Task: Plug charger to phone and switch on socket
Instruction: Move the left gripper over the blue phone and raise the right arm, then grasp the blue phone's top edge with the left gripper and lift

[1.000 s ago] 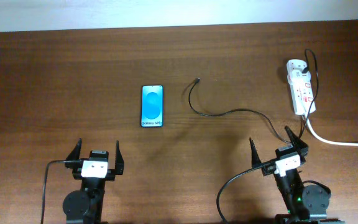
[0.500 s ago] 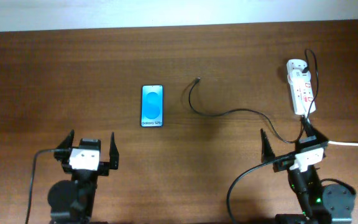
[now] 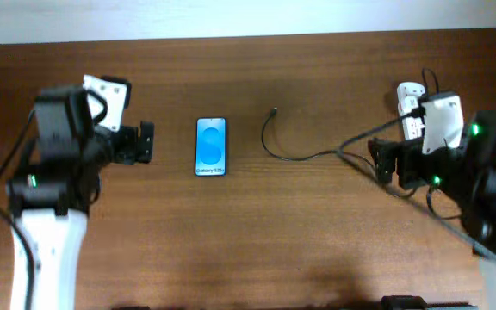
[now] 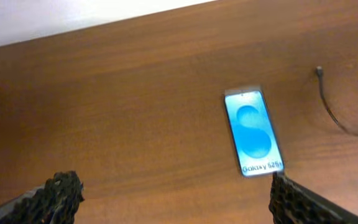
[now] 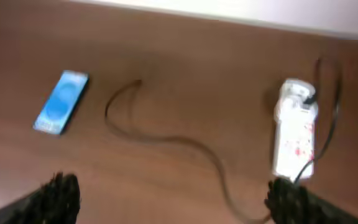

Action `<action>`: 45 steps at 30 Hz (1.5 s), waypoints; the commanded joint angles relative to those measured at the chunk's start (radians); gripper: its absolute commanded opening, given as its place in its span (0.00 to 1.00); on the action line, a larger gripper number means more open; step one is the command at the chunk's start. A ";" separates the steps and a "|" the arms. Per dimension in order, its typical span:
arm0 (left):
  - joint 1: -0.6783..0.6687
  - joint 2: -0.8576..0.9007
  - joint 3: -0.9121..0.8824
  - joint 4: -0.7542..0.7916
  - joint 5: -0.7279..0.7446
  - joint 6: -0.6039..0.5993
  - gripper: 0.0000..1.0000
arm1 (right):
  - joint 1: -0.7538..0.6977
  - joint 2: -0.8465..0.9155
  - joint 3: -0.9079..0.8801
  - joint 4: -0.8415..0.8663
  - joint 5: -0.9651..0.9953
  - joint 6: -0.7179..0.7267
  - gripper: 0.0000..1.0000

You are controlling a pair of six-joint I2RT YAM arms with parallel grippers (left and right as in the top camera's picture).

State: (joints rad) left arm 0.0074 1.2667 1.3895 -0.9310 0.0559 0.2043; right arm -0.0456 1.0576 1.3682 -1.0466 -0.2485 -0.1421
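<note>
Nearest the robot, over the table [image 3: 257, 250], the left gripper [image 4: 176, 202] hangs with its fingers spread wide and nothing between them, just left of the phone [image 3: 211, 147]. The right gripper [image 5: 176, 202] is likewise spread and holds nothing, near the socket [image 5: 294, 140]. The phone lies flat, screen lit, lettering toward the near edge. The charger [image 3: 295, 157] lies loose to its right, connector tip [image 3: 273, 111] apart from the phone. The socket sits far right with a black plug [image 5: 307, 98] at its far end.
</note>
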 commanded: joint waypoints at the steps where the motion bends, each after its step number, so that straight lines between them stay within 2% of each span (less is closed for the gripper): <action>1: -0.026 0.238 0.264 -0.153 0.037 -0.009 0.99 | 0.006 0.132 0.159 -0.123 -0.014 0.005 0.98; 4: -0.061 0.475 0.499 -0.328 0.165 -0.009 0.99 | 0.006 0.259 0.241 -0.216 -0.013 0.005 0.98; 6: -0.080 0.527 0.496 -0.329 0.189 -0.009 0.99 | 0.006 0.298 0.241 -0.209 -0.014 0.005 0.98; 9: -0.103 0.575 0.496 -0.368 0.340 -0.013 0.99 | 0.006 0.358 0.241 -0.232 -0.208 0.005 0.98; 11: -0.112 0.575 0.496 -0.316 0.430 -0.014 0.99 | 0.006 0.374 0.241 -0.235 -0.239 0.005 0.98; 12: -0.123 0.582 0.496 -0.282 0.433 -0.068 0.99 | 0.006 0.376 0.241 -0.237 -0.238 0.005 0.98; 15: -0.183 0.632 0.497 -0.227 0.191 -0.292 0.99 | 0.006 0.376 0.241 -0.241 -0.237 -0.004 0.98; 17: -0.238 0.675 0.515 -0.184 0.124 -0.377 1.00 | 0.006 0.376 0.241 -0.242 -0.237 -0.007 0.98; 21: -0.296 0.793 0.617 -0.256 -0.047 -0.435 0.99 | 0.006 0.376 0.241 -0.252 -0.237 -0.007 0.98; 24: -0.300 0.883 0.617 -0.255 -0.055 -0.499 0.99 | 0.006 0.376 0.241 -0.252 -0.237 -0.007 0.98; 28: -0.307 0.968 0.617 -0.247 -0.058 -0.509 0.97 | 0.006 0.376 0.241 -0.253 -0.237 -0.006 0.98; 31: -0.328 1.022 0.612 -0.261 -0.060 -0.586 0.95 | 0.006 0.376 0.241 -0.256 -0.237 -0.006 0.98; 36: -0.340 1.120 0.605 -0.243 -0.072 -0.570 1.00 | 0.006 0.376 0.240 -0.259 -0.237 -0.007 0.98; 45: -0.340 1.200 0.605 -0.256 -0.089 -0.546 1.00 | 0.006 0.376 0.240 -0.259 -0.234 -0.007 0.98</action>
State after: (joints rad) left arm -0.3347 2.4054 1.9949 -1.1816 -0.0299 -0.3626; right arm -0.0456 1.4338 1.5879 -1.3056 -0.4732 -0.1383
